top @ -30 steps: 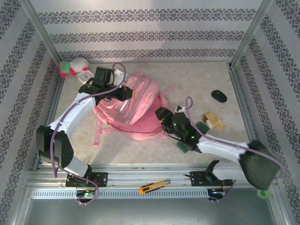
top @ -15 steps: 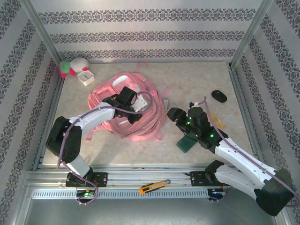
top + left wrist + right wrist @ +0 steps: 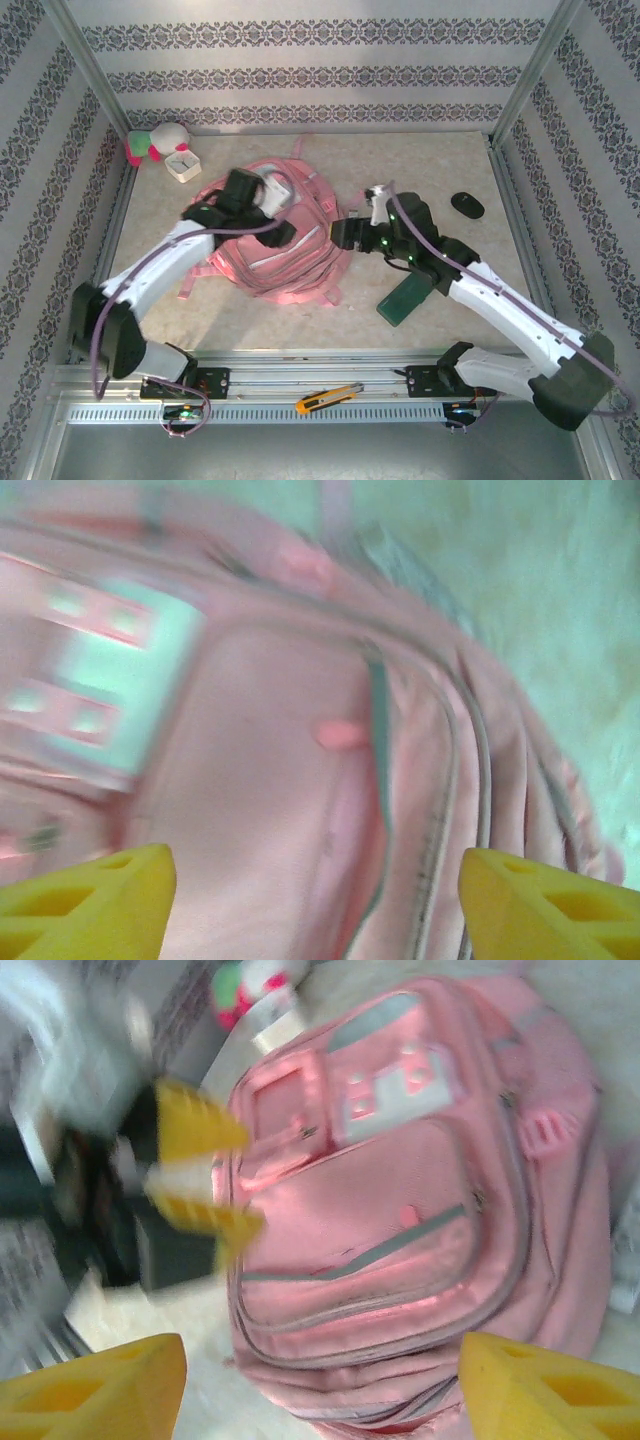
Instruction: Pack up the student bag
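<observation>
Bench (image 3: 450, 165) carries pink student bag (image 3: 290, 265), flat at centre, front pockets up. Left hand (image 3: 318, 895) over bag's far part, fingers wide apart, empty. Right hand (image 3: 320, 1382) just beside bag's right edge, fingers apart, empty. Plush toy (image 3: 160, 143) in far-left corner.

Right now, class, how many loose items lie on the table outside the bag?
5: plush and white box far left, black oval far right, green item under the right arm, grey-white item by the bag's right edge; others may hide beneath arms.

Centre-left: backpack (image 3: 290, 265). Far left corner: plush toy (image 3: 160, 140), small box (image 3: 183, 163) just beside. Right of backpack: flat case (image 3: 403, 298); behind it, mouse (image 3: 467, 205). On near rail (image 3: 260, 385): cutter (image 3: 328, 398).
</observation>
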Robot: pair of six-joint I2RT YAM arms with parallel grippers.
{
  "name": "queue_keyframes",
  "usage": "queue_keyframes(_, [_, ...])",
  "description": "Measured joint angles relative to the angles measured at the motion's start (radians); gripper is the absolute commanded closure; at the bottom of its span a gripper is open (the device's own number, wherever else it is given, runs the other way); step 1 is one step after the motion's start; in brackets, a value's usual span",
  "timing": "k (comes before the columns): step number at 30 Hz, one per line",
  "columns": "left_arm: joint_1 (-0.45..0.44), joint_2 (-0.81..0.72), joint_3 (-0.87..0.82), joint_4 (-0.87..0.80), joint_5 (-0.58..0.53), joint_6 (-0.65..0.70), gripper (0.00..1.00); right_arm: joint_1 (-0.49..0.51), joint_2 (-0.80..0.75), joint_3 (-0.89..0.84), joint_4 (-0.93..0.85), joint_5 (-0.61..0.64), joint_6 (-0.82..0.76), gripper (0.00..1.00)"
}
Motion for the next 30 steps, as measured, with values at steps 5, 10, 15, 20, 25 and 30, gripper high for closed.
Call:
queue_keyframes(5, [0.203, -0.162, -0.008, 0.002, 0.074, -0.167, 0.23, 0.113, 0.183, 0.234, -0.183, -0.020, -0.448, 0.30])
queue_keyframes(10, [0.320, -0.208, -0.100, -0.047, 0.098, -0.283, 0.23, 0.209, 0.386, 0.367, -0.338, 0.035, -0.837, 0.32])
queue_keyframes(15, [0.385, -0.228, -0.256, -0.091, 0.129, -0.363, 0.23, 0.296, 0.566, 0.396, -0.419, 0.103, -1.106, 0.32])
queue_keyframes(20, [0.393, -0.274, -0.319, -0.092, 0.150, -0.406, 0.23, 0.338, 0.698, 0.418, -0.433, 0.139, -1.221, 0.32])
queue_keyframes(25, [0.396, -0.285, -0.332, -0.090, 0.169, -0.426, 0.23, 0.340, 0.774, 0.422, -0.410, 0.181, -1.270, 0.35])
queue_keyframes(30, [0.400, -0.285, -0.369, -0.088, 0.182, -0.452, 0.24, 0.349, 0.791, 0.375, -0.317, 0.277, -1.310, 0.67])
